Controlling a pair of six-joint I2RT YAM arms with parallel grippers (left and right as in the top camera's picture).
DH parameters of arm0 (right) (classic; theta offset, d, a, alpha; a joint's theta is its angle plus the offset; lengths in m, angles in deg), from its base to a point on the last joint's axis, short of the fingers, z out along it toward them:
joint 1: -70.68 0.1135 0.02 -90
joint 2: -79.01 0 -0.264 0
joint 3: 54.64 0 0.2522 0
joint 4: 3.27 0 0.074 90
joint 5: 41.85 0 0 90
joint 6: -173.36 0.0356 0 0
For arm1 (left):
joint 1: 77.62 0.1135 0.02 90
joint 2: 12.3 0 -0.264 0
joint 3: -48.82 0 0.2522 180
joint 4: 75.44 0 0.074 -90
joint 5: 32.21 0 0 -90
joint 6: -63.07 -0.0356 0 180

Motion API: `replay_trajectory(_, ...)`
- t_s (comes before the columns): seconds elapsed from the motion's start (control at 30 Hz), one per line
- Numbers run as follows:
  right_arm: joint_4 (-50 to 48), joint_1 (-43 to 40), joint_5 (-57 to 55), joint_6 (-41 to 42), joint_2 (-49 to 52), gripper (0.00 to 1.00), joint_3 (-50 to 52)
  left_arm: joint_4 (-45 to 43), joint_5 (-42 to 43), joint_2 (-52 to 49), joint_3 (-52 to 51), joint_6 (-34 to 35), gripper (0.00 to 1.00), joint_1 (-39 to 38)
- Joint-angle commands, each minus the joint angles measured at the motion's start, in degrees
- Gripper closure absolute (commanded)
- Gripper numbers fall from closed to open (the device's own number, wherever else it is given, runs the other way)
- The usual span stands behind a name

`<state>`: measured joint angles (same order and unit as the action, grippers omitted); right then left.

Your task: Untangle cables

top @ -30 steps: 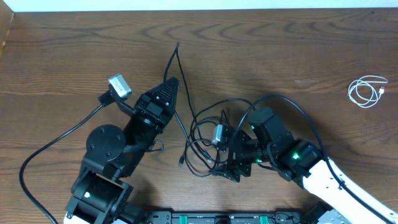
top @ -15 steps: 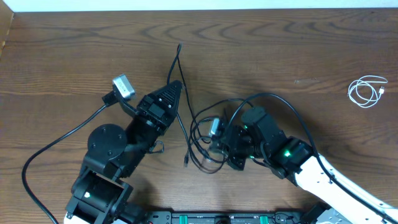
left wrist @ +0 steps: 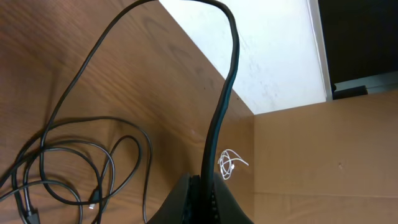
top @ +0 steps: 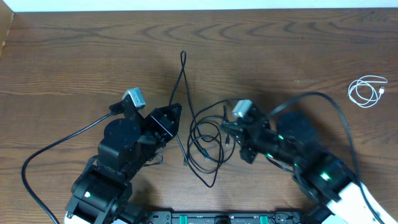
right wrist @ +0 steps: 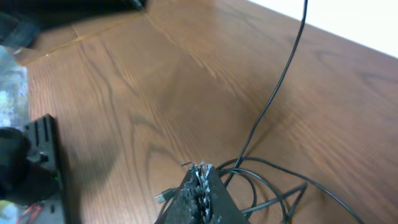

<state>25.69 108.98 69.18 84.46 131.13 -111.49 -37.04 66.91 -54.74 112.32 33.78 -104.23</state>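
Right arm [top: 292, 143] farther right; cables [top: 208, 146] partly hidden beneath its jaws.

Left arm [top: 121, 140]: matt black, made of rounded joint housings; a small green light glowed near its base.
Left wrist camera [top: 134, 98]: a small silver-grey block; a thick black cord [top: 62, 140] ran from it.
Left gripper [left wrist: 208, 186]: black, its fingers tapering to a narrow wedge.
Right arm [top: 292, 134]: black housings dotted with green lights, ending in a white link [top: 357, 202].
Right wrist camera [top: 241, 108]: a silver-grey block with its own thick black lead [top: 314, 94].
Right gripper [right wrist: 200, 171]: black, rough-textured at the tip.
Base rail [top: 217, 218]: a black bar with green fittings.
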Motion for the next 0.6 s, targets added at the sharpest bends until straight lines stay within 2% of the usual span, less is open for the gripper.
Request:
replay_trajectory(0.0,5.1,-0.2,-1.0,-1.8,-3.2,0.63,-0.8,-1.6,0.7,0.2,0.8,1.8,0.92,0.3)
replay_trajectory(0.03,6.8,-0.2,-1.0,-2.5,-3.7,0.51,-0.8,-2.3,0.7,0.2,0.8,2.7,0.92,0.3)
replay_trajectory(0.07,9.0,-0.2,-1.0,-2.5,-4.1,0.31,-0.8,-3.8,0.7,0.2,0.8,4.1,0.92,0.3)
replay_trajectory(0.13,12.6,-0.2,-1.0,-2.4,-4.6,0.23,-0.8,-7.6,0.7,0.2,0.8,5.8,0.92,0.3)
replay_trajectory(0.27,18.3,-0.2,-1.2,-4.9,-4.3,0.23,-0.8,-15.4,-0.5,0.2,0.8,5.9,0.92,0.3)
replay_trajectory(0.4,21.7,-0.2,-0.9,-7.5,-2.8,0.22,-0.7,-18.7,-6.9,0.2,0.8,6.1,0.92,0.3)
replay_trajectory(0.57,21.5,0.0,-0.9,-10.9,1.0,0.20,-0.5,-18.8,-8.3,0.2,0.8,13.3,0.92,0.3)
